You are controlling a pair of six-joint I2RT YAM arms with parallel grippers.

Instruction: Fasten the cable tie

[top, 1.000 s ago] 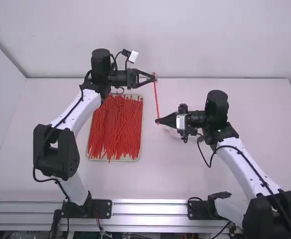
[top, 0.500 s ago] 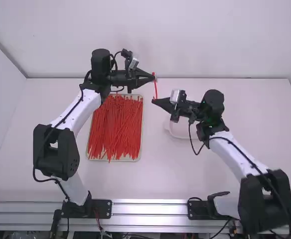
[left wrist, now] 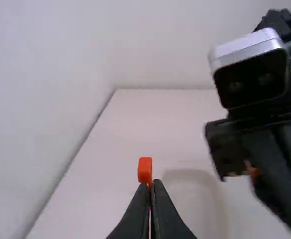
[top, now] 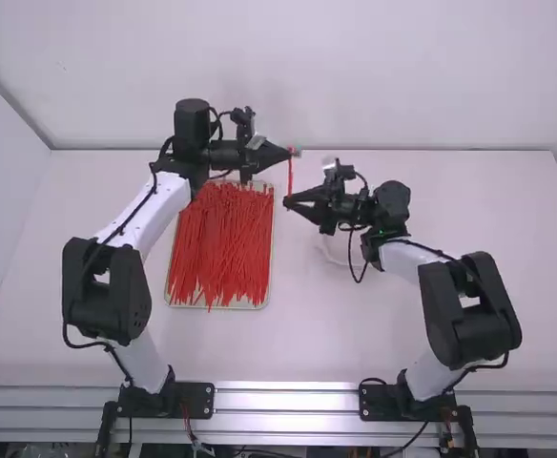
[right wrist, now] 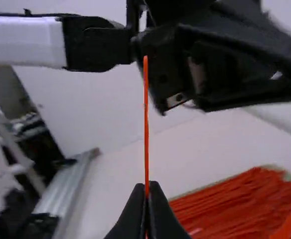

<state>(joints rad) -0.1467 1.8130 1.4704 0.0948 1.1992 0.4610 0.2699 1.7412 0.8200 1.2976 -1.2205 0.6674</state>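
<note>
One light, springy, slippery cable tie (top: 289, 177): left claw (top: 291, 151) clenched near its head, right claw (top: 288, 199) pinching the thin tail. Good holds.

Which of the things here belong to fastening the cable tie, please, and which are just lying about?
In the job: cable tie, gripped by left hand and right hand.
Lying about: pile of spare ties on its tray.
</note>
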